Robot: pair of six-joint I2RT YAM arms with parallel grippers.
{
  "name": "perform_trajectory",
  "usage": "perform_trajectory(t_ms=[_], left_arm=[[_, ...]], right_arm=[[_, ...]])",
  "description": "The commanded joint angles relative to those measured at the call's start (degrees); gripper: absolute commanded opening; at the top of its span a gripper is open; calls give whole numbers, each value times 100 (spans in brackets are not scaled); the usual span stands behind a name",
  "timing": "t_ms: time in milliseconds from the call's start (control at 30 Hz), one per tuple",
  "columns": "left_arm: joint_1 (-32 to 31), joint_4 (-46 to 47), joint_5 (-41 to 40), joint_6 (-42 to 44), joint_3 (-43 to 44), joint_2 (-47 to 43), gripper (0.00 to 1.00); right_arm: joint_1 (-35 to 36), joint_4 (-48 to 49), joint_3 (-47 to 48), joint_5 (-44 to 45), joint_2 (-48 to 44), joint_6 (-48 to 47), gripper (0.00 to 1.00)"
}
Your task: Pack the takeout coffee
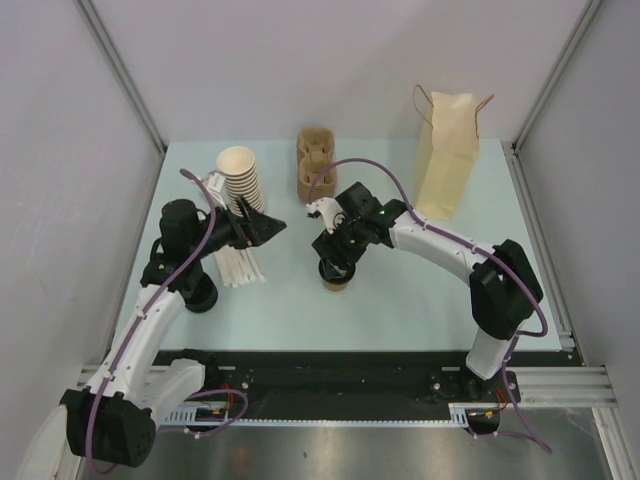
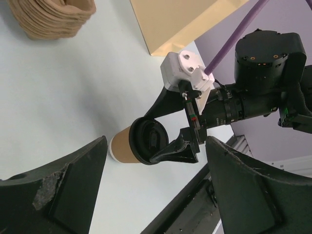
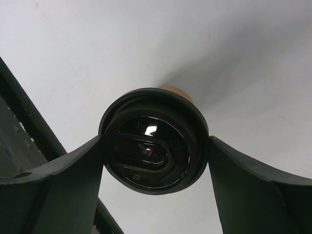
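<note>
The takeout coffee (image 1: 338, 281), a brown paper cup with a black lid, stands upright on the pale table in front of the cup carriers. My right gripper (image 1: 336, 262) reaches down over it. In the right wrist view the two fingers touch the lid (image 3: 153, 146) on its left and right sides, so my right gripper (image 3: 155, 142) is shut on it. My left gripper (image 1: 277, 226) hovers open and empty to the left of the cup, pointing at it. The left wrist view shows the cup (image 2: 124, 145) between and beyond its wide-open fingers (image 2: 73, 180).
A tan paper bag (image 1: 447, 150) stands upright at the back right. A stack of brown pulp cup carriers (image 1: 315, 165) sits at the back centre. A tall stack of lidless cups (image 1: 240, 175) leans at the back left, with white packets (image 1: 240, 268) in front.
</note>
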Motion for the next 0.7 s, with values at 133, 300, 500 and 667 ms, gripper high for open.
perform_trajectory(t_ms=[133,300,500,667], left_arm=[[658,-218,202,233,416,-179,87],[888,-332,272,313,460,-170,87],[976,-324,342,286,416,-161,87],[976,-306,404,277,381,-161,87]], right_arm=[[131,909,1252,-95,858,476,66],[166,585,2550,55,1598,388,66],[149,-249,3984,2,2573,353,65],[175,-699,4514,-59,3022,344,65]])
